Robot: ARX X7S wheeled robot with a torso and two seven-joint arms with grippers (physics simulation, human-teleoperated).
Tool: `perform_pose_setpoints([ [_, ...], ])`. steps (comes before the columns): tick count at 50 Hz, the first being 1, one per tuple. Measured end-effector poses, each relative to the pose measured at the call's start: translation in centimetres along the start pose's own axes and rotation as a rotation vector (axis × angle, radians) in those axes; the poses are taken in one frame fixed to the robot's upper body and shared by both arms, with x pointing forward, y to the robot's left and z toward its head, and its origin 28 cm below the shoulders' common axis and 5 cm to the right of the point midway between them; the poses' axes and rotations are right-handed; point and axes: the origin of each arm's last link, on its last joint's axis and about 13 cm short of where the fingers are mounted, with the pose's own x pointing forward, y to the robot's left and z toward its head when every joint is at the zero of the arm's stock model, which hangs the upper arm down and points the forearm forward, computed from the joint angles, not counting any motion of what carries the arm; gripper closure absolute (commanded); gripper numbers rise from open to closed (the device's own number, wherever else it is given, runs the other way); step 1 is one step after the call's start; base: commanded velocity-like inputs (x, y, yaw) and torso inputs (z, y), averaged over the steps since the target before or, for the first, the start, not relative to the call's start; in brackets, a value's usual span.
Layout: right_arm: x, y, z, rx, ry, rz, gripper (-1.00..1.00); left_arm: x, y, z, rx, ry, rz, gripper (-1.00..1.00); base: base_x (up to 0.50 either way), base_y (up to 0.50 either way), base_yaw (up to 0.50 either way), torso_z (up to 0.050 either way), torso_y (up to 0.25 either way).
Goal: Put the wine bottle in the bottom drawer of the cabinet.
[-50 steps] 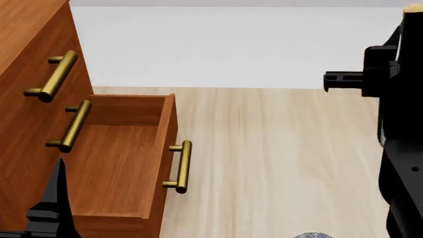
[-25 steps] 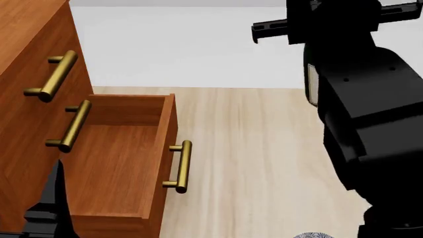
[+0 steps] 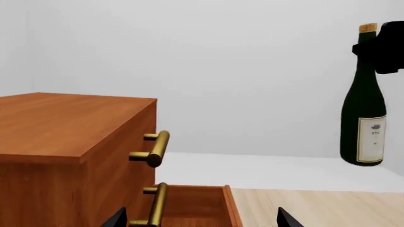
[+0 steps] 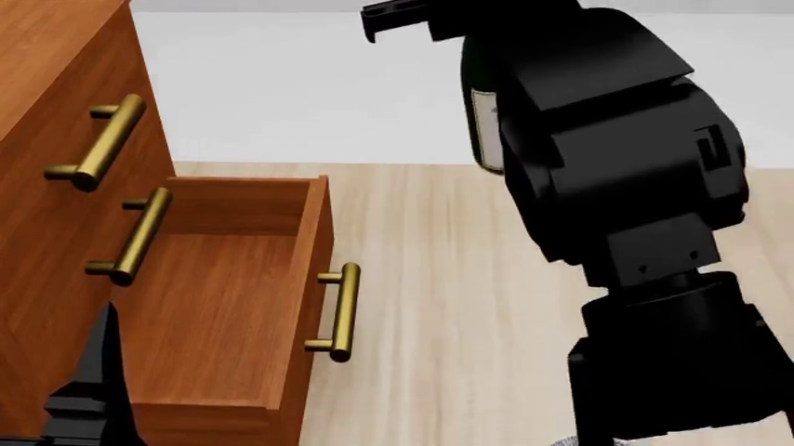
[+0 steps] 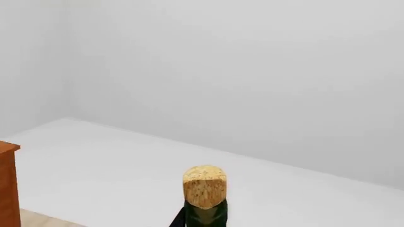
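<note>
The wine bottle (image 3: 363,118), dark green with a tan cork and white label, hangs upright in the air, held by its neck in my right gripper (image 3: 381,47), which is shut on it. In the head view my right arm hides most of the bottle (image 4: 486,130); it is up to the right of the open bottom drawer (image 4: 211,307). The right wrist view shows the cork (image 5: 204,186). The reddish-brown cabinet (image 4: 50,251) stands at the left, its two upper drawers shut. My left gripper (image 3: 200,222) is open and empty, low beside the cabinet front.
The bottom drawer's brass handle (image 4: 341,311) juts out over the pale wood floor (image 4: 434,279). The upper handles (image 4: 106,139) stick out from the cabinet front. A white surface (image 4: 310,84) lies beyond the floor. My right arm's black bulk fills the head view's right side.
My right arm has swung left across the head view with the bottle, from the right edge to above the floor right of the open drawer. The left arm and the drawer have not moved.
</note>
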Motion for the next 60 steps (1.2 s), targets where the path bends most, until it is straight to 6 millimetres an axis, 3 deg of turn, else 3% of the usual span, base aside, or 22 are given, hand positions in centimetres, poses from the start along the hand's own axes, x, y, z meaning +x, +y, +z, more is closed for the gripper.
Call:
perform_pose_setpoints([
  [12, 1.0, 2.3, 1.7, 0.008, 0.005, 0.09, 1.0, -0.1, 0.2, -0.1, 0.001, 0.003, 0.005, -1.0, 0.0, 0.0, 0.0, 0.0, 0.001],
  [30, 2.6, 5.5, 2.1, 0.124, 0.09, 0.254, 1.0, -0.4, 0.3, 0.0, 0.003, -0.004, 0.007, -1.0, 0.0, 0.0, 0.0, 0.001, 0.001],
  [60, 2.3, 7.2, 2.8, 0.292, 0.213, 0.358, 1.0, -0.5, 0.5, -0.3, -0.007, 0.001, 0.007, -1.0, 0.0, 0.0, 0.0, 0.0, 0.001],
])
